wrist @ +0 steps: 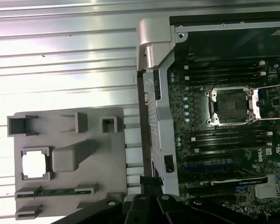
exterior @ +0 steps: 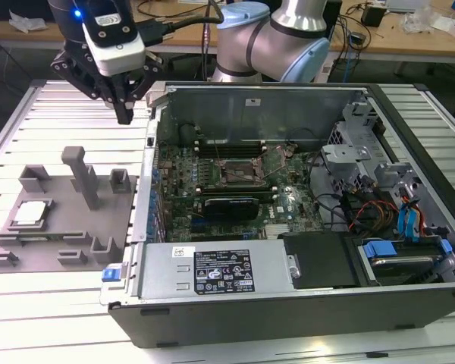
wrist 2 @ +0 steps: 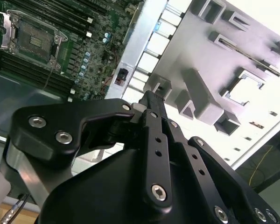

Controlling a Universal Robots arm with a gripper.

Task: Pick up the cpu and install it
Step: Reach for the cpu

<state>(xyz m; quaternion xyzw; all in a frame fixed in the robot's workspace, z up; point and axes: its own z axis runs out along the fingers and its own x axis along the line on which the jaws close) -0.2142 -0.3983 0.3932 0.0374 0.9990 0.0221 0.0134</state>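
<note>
nearest in the exterior view, an open computer case (exterior: 288, 318) lies on its side on a slatted metal table (exterior: 53, 326), its grey power supply (exterior: 212, 269) along the front edge. to the exterior view's left of the case, a grey fixture plate (exterior: 68, 246) rests on the table. the cpu (exterior: 30, 213) sits flat in a square seat on that plate, its pale top up, and also shows in the first wrist view (wrist: 34, 164). farther in, the motherboard (exterior: 235, 205) carries the dark socket (exterior: 239, 171), its frame swung up. beyond the plate, the gripper (exterior: 125, 114) hangs above the table, just beside the case's wall, well apart from the cpu. its fingers (wrist 2: 151, 105) are pressed together, holding nothing.
</note>
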